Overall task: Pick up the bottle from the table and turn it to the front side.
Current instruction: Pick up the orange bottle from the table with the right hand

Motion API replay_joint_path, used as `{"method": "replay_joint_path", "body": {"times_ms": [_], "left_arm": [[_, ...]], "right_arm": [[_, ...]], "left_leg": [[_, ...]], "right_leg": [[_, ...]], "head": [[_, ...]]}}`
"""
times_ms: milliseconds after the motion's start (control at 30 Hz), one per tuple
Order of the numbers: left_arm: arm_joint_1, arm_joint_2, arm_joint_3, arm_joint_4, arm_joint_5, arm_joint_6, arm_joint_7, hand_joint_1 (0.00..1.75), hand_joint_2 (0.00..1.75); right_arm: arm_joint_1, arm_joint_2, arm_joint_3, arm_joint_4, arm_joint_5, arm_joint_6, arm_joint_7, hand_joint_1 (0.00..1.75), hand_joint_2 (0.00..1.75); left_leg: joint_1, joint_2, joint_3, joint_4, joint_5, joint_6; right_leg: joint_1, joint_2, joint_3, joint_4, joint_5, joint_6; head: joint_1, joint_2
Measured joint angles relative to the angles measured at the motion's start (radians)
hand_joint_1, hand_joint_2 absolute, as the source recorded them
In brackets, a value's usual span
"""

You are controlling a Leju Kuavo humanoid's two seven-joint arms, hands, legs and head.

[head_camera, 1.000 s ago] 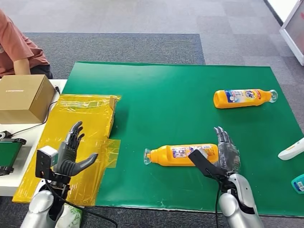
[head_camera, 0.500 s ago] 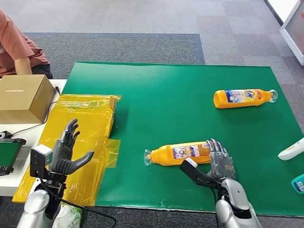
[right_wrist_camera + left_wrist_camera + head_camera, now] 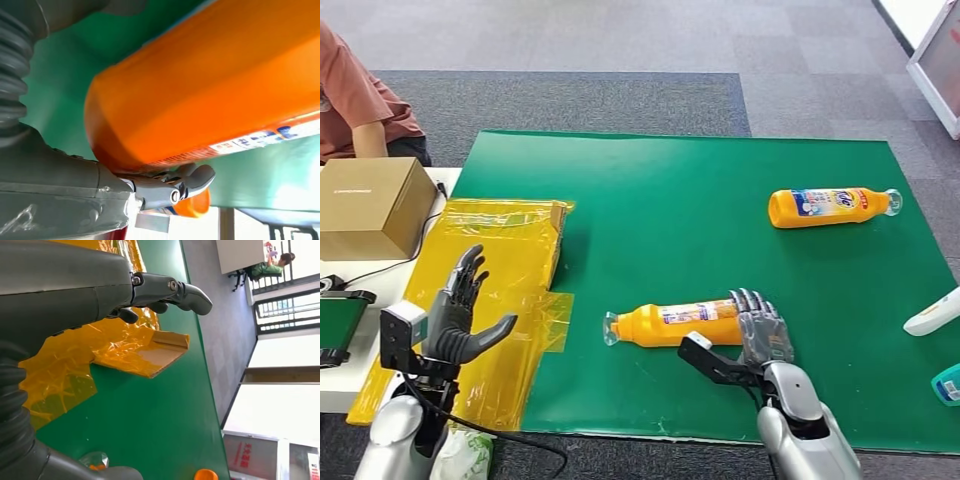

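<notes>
My right robot hand sits at the base end of the near orange bottle, which lies on its side on the green surface, cap end pointing toward my left. In the head view my fingers lie open over the top of the base and my thumb reaches along the near side. In the right wrist view the bottle's body presses close against my palm with the thumb at the upper left. I judge my hand is still open and not closing on it yet, so I do not call it held.

To do this well, I should wrap fully around the thick part of the body before lifting, since a hold at the very end lets the long neck sag. The plastic looks smooth, so I squeeze evenly and lift slowly. The label already shows partly upward, so the turn is probably a small roll about the bottle's long axis.

My left robot hand hovers with fingers spread, holding nothing, above the yellow plastic sheet. A second orange bottle lies well apart at the far right; I leave it alone
</notes>
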Motion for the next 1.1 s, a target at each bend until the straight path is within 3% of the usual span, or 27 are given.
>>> {"method": "replay_joint_path", "body": {"times_ms": [233,367,833,933,1100], "left_arm": [[-0.038,-0.008,-0.015,0.028,0.023,-0.016,0.0,0.0,1.75],[-0.054,-0.012,-0.025,0.048,0.031,-0.018,0.0,0.0,1.75],[-0.062,-0.015,-0.029,0.066,0.042,-0.019,0.0,0.0,1.75],[-0.06,-0.015,-0.028,0.066,0.047,-0.016,-0.001,0.0,1.75],[-0.052,-0.008,-0.028,0.066,0.064,-0.003,-0.019,0.0,1.75]], "right_arm": [[-0.162,0.024,0.063,0.21,0.105,-0.033,0.031,0.05,1.75],[-0.229,0.041,0.092,0.309,0.131,-0.031,0.034,1.74,1.75],[-0.284,0.061,0.125,0.418,0.088,-0.057,-0.026,1.75,1.75],[-0.276,0.062,0.102,0.397,-0.121,-0.003,-0.159,1.75,1.75],[-0.207,0.066,0.019,0.299,-0.643,0.228,-0.392,1.75,1.75]], "left_leg": [[0.001,0.0,0.002,0.0,0.002,0.0],[0.001,0.0,0.003,0.0,0.002,-0.001],[0.001,0.0,0.004,0.0,0.003,-0.001],[0.001,0.0,0.004,0.0,0.002,-0.001],[0.002,0.0,0.003,0.0,0.002,-0.001]], "right_leg": [[0.001,0.0,0.001,0.0,0.002,-0.001],[0.001,0.0,0.002,0.0,0.002,-0.001],[0.001,0.0,0.003,0.0,0.003,-0.001],[0.001,0.001,0.003,0.0,0.003,-0.001],[0.002,0.0,0.003,0.0,0.002,-0.002]], "head": [[0.0,0.0],[0.0,0.0],[0.0,0.0],[0.0,0.0],[0.0,0.0]]}}
